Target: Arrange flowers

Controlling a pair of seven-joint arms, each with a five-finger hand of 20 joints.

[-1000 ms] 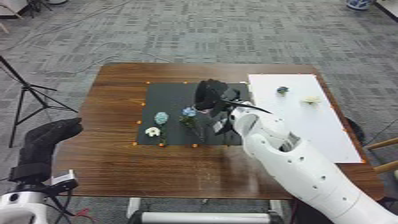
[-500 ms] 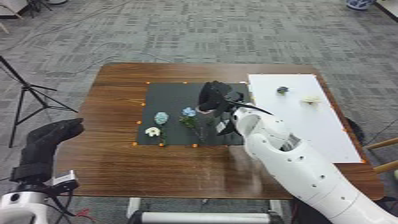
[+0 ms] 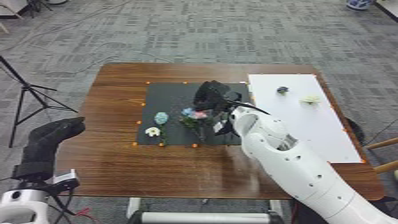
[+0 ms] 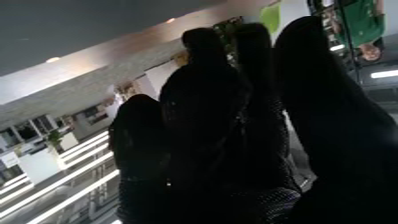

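Right hand (image 3: 211, 98) above dark mat (image 3: 174, 95), its grip I cannot tell | pink flower (image 3: 199, 115) beside blue flower (image 3: 187, 111), perhaps for grouping | left hand (image 3: 55, 132) nearly closed, empty

Is a brown wooden table (image 3: 115, 110). Bears a dark mat (image 3: 169, 97) and, to its right, a white sheet (image 3: 315, 127).

From the head, looking forward and down to the counter (image 3: 178, 172). From right wrist, looking very near along the right hand (image 3: 211, 95), shared by both views.
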